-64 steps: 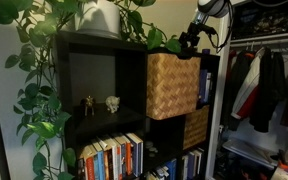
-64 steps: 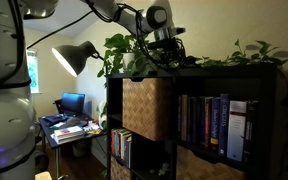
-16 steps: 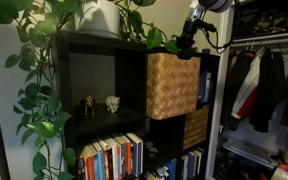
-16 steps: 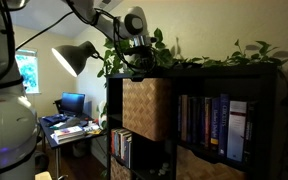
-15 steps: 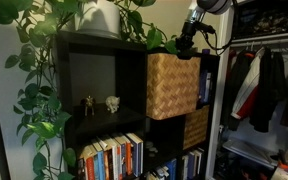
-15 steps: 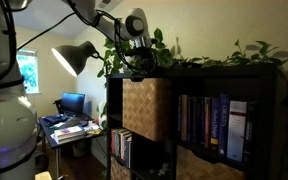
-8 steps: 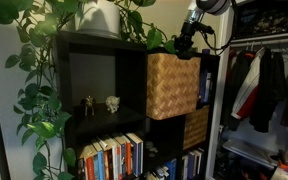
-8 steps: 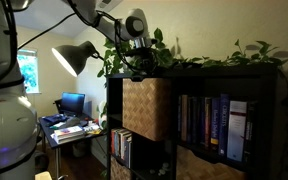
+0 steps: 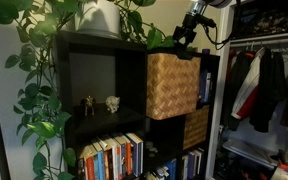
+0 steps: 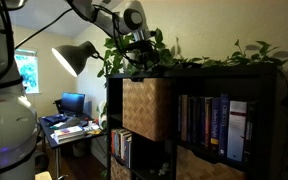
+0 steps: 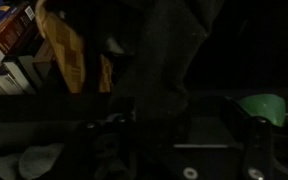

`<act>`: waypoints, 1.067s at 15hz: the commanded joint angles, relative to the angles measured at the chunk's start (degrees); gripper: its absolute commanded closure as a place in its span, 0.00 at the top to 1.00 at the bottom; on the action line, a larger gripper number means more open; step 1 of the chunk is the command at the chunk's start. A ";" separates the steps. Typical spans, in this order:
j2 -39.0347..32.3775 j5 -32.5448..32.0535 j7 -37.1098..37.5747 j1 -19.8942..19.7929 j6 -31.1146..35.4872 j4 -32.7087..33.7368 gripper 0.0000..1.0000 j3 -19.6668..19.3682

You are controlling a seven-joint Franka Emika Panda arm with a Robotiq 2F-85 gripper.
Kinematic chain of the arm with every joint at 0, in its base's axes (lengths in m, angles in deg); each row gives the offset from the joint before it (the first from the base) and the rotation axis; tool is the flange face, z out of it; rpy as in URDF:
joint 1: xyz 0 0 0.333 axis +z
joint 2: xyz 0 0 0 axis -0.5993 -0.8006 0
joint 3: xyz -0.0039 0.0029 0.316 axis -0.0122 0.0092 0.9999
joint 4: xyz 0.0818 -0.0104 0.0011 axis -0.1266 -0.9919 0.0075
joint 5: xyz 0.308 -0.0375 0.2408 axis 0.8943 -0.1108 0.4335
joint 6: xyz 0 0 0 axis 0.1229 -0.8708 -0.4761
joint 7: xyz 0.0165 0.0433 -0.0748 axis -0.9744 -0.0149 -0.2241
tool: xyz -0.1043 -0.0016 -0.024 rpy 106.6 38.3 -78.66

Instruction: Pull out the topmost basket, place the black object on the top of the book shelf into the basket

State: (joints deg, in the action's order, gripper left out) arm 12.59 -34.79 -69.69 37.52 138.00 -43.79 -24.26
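**Inspector:** State of the gripper [image 9: 184, 40]?

**Assessor:** It hangs just above the top board of the book shelf [image 9: 62, 95]. Dark fingers against dark leaves: they are parted, but I cannot tell whether they are carrying anything. The wrist view is too dim to settle it.

**Inspector:** The black object?

**Assessor:** Not distinguishable. If it is held, it sits between the fingers.

**Inspector:** And the topmost basket [image 9: 172, 85]?

**Assessor:** Directly below the gripper, its woven face standing proud of the compartment.

**Inspector:** Recommendation for this step?

**Assessor:** Lift clear of the board and the trailing plant [image 9: 44, 60]. Carry outward until the basket's open mouth lies underneath, lower inside the rim, then let go.

**Inspector:** Change from half a second ago?

**Assessor:** The gripper has moved level, at the same height above the board. The basket is unmoved.
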 commanded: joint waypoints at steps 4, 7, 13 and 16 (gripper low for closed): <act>0.93 0.52 0.43 0.02 -0.13 0.85 1.00 -1.23; 0.68 0.57 0.66 -0.04 -0.93 1.64 1.00 -1.42; -0.33 0.20 5.72 -0.33 -8.14 5.77 1.00 -0.92; -0.49 0.31 4.47 -0.18 -6.98 6.44 1.00 -1.29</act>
State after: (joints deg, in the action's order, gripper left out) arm 12.50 -34.44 -65.63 37.46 131.85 -39.04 -25.45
